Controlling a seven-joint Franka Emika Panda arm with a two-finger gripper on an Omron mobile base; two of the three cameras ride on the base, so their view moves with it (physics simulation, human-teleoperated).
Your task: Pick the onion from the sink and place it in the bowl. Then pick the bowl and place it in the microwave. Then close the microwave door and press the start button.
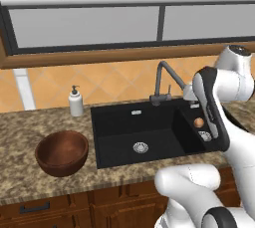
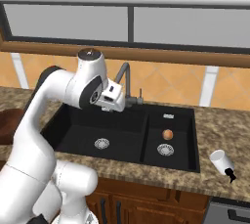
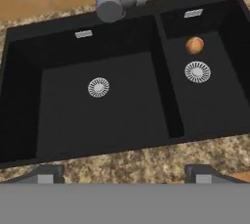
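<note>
— So where is the onion (image 3: 195,45) right now?

— Down in the smaller basin of the sink (image 3: 97,120), on the black floor just behind that basin's round silver drain (image 3: 197,71). In the right base view it sits slightly right of the drain's centre and just beyond it. Nothing is touching it.

— And the fingers (image 3: 41,174)?

— Spread wide, with nothing between them. In the hand view the two dark tips rise at the bottom, one far to the left and one far to the right, above the speckled counter (image 3: 127,157) at the sink's front edge. The hand looks down over both basins from above.

— What about the bowl (image 1: 62,152)?

— Upright on the counter to the left of the sink, well apart from the onion, with the whole larger basin between them. It looks empty inside.

— Anything else around?

— A dark grey gooseneck tap (image 1: 162,80) stands behind the divider between the basins. A white soap dispenser (image 1: 75,101) stands on the counter at the back, behind the bowl. In the right base view a small white bottle with a dark tip (image 2: 223,164) lies tipped over on the counter to the right of the sink.
</note>
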